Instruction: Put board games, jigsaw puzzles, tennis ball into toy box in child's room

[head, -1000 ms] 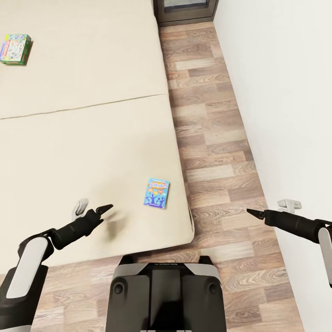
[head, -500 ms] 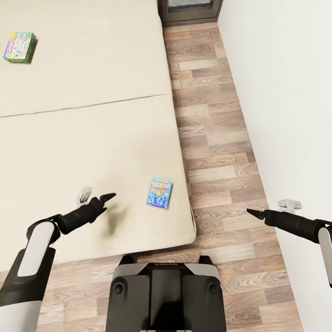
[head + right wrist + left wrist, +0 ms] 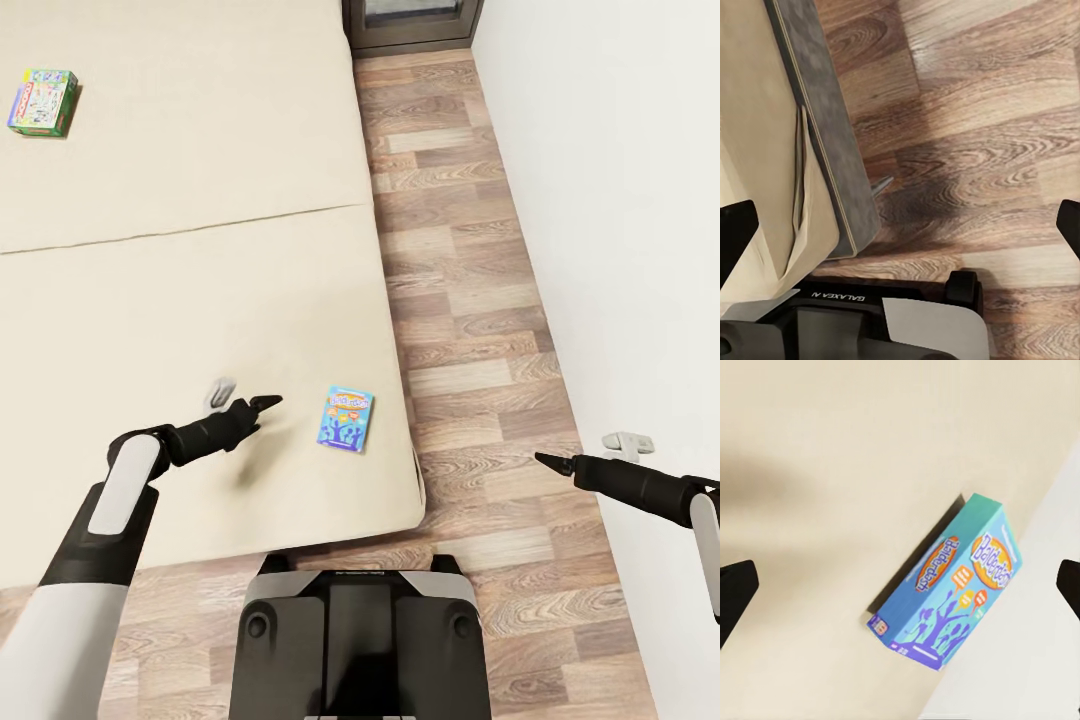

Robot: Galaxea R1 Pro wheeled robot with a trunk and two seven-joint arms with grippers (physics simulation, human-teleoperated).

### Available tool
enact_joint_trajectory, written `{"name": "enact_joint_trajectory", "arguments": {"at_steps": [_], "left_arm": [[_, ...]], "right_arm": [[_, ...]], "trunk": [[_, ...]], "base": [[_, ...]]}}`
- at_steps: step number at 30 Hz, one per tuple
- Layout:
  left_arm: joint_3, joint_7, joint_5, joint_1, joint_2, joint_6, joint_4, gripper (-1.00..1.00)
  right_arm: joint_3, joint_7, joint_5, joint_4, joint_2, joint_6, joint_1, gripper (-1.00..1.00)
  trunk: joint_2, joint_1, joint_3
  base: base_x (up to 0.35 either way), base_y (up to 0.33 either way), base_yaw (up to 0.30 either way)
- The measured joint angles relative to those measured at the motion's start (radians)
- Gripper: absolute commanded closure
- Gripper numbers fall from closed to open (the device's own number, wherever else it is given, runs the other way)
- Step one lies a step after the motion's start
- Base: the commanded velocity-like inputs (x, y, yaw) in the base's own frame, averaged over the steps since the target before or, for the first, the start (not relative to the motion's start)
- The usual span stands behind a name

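Note:
A blue board game box (image 3: 345, 419) lies flat on the beige bed (image 3: 180, 300), near its right edge. In the left wrist view the same blue box (image 3: 952, 589) sits ahead, between the two spread fingertips (image 3: 735, 592). My left gripper (image 3: 243, 396) hovers open over the mattress, a short way left of that box and not touching it. A green board game box (image 3: 42, 102) rests far back on the bed's left side. My right gripper (image 3: 590, 452) hangs open over the floor by the white wall, with nothing in it.
A strip of wooden floor (image 3: 460, 300) runs between the bed and the white wall (image 3: 620, 200). A dark cabinet (image 3: 410, 25) stands at the far end. My base (image 3: 360, 640) sits against the bed's near corner (image 3: 825, 165).
My left arm has stretched forward and to the right over the bed, closing part of the gap to the blue box. The view shifted slightly at first. The right arm stayed still.

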Motion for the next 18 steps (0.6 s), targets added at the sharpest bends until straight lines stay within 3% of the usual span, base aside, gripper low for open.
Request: {"name": "enact_joint_trajectory", "arguments": {"at_steps": [6,8,18], "left_arm": [[-0.032,0.031,-0.002,-0.054,-0.028,-0.002,0.062,-1.00],[-0.043,0.060,-0.003,-0.083,-0.050,-0.002,0.091,-1.00],[-0.059,0.167,-0.005,-0.173,-0.086,-0.004,0.188,-1.00]], "right_arm": [[0.000,0.000,0.000,0.000,0.000,0.000,0.000,-1.00],[0.000,0.000,0.000,0.000,0.000,0.000,0.000,-1.00],[0.000,0.000,0.000,0.000,-0.001,0.000,0.000,-1.00]], "trunk": [[0.000,0.000,0.000],[0.000,0.000,0.000],[0.000,0.000,0.000]], "base": [[0.000,0.000,0.001],[0.000,0.000,0.000],[0.000,0.000,0.000]]}}
